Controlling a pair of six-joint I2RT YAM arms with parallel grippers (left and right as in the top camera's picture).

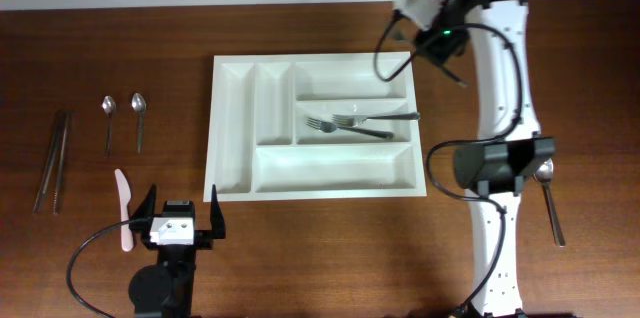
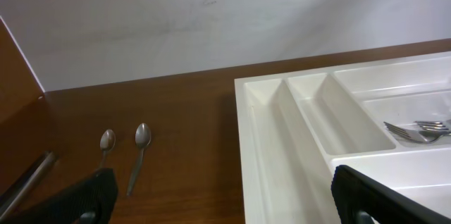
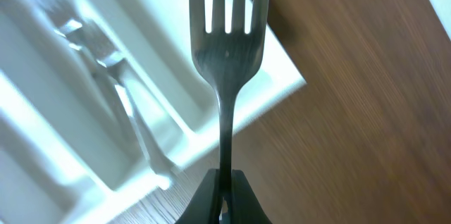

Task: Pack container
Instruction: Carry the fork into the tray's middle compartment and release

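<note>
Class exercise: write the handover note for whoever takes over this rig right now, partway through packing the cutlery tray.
Left gripper: open, empty, beside a pale plastic knife.
Right gripper: shut on a metal fork, by a corner of the large white plastic cutlery tray.
Done: two metal forks lie in the middle long compartment.
Left: place the held fork. Then pack the knife, two metal spoons, the dark thin sticks and a metal utensil beside the right arm.
</note>
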